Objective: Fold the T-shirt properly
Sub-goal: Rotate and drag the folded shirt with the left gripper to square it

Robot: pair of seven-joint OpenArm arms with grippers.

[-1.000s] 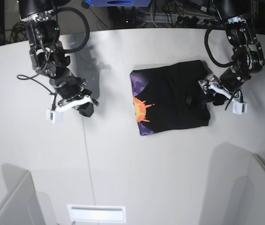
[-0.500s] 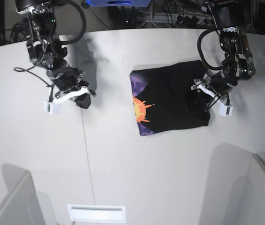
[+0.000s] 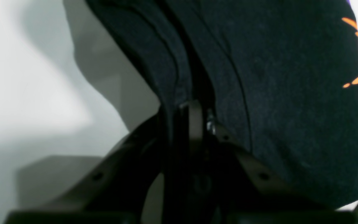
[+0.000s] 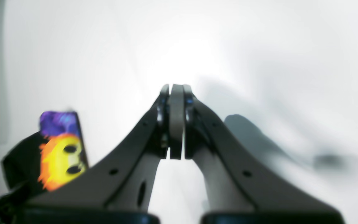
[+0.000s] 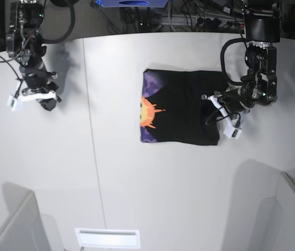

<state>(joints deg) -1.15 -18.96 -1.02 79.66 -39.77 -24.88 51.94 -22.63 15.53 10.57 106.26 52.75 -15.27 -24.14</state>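
Your T-shirt (image 5: 181, 107) lies on the white table (image 5: 137, 188), right of centre in the base view, already folded down to a compact black rectangle with the orange sun and purple print showing along the edge that faces the middle of the table. The edge opposite the print is where the work is: your left gripper (image 5: 213, 111) sits right on it, and the left wrist view shows the jaws drawn in on a bunched ridge of black cloth (image 3: 179, 77), so you have hold of that edge of the T-shirt. How many layers are caught is hard to say, since that view is dark and blurred at the fingertips.

Your right gripper (image 5: 47, 102) is well apart from the garment, over bare table at the far side, jaws pressed together on nothing; in the right wrist view the print (image 4: 61, 146) shows only low in the corner.

I judge you to be at a late stage, gripping the plain edge to turn and shift the whole folded shirt on the table. The next move calls for a steady drag to bring the whole stack round on the table, then letting go of it
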